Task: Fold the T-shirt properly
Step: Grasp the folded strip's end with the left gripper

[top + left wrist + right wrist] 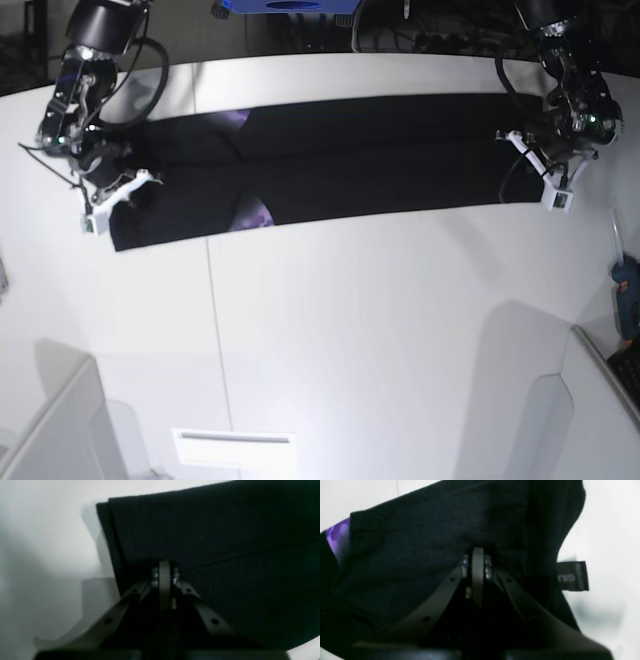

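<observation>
The black T-shirt point(340, 165) lies as a long folded band across the far half of the white table point(350, 330), with bits of purple print point(255, 212) showing. My left gripper point(535, 165) is at the band's right end. In the left wrist view the left gripper point(165, 566) is shut, pinching black cloth point(225, 542) near a folded corner. My right gripper point(120, 190) is at the band's left end. In the right wrist view the right gripper point(478, 553) is shut on dark cloth point(420, 542), with the neck tag point(572, 576) hanging to its right and purple print point(337, 535) at left.
A blue object point(290, 5) sits beyond the table's far edge. A blue tool point(625, 295) lies at the right edge. Pale panels point(60, 430) rise at the near left, and another panel point(590, 410) at the near right. A seam point(215, 330) runs down the tabletop.
</observation>
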`<move>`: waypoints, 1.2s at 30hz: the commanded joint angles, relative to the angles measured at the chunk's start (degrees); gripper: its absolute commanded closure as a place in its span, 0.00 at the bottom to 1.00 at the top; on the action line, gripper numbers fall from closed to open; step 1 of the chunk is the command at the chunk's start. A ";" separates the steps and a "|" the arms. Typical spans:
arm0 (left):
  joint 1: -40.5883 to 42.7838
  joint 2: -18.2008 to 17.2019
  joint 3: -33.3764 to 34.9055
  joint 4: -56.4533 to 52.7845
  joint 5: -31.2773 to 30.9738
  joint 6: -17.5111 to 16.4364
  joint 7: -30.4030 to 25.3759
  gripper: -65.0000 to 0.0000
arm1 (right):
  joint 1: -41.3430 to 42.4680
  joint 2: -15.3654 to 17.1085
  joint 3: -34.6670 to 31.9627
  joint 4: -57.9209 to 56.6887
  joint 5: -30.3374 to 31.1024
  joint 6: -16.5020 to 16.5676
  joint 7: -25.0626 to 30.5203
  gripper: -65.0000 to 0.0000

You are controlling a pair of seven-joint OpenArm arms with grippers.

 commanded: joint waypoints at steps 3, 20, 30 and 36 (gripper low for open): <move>-4.98 -0.70 1.09 -1.63 2.62 -0.01 0.04 1.00 | 4.16 1.49 0.09 -2.75 -1.74 -0.86 -1.33 1.00; 2.32 -4.75 -16.58 11.56 -24.28 -0.27 7.42 1.00 | -5.16 -0.89 -6.85 30.13 -1.21 -0.77 -1.86 1.00; 10.67 -4.66 -16.14 8.13 -28.41 -0.45 -1.37 0.23 | -10.79 -5.54 -7.47 32.06 -1.21 -0.60 -1.51 1.00; 8.03 -4.57 -16.14 -0.93 -32.36 -0.45 -1.54 0.11 | -10.96 -5.54 -7.47 32.06 -1.30 -0.60 -1.51 1.00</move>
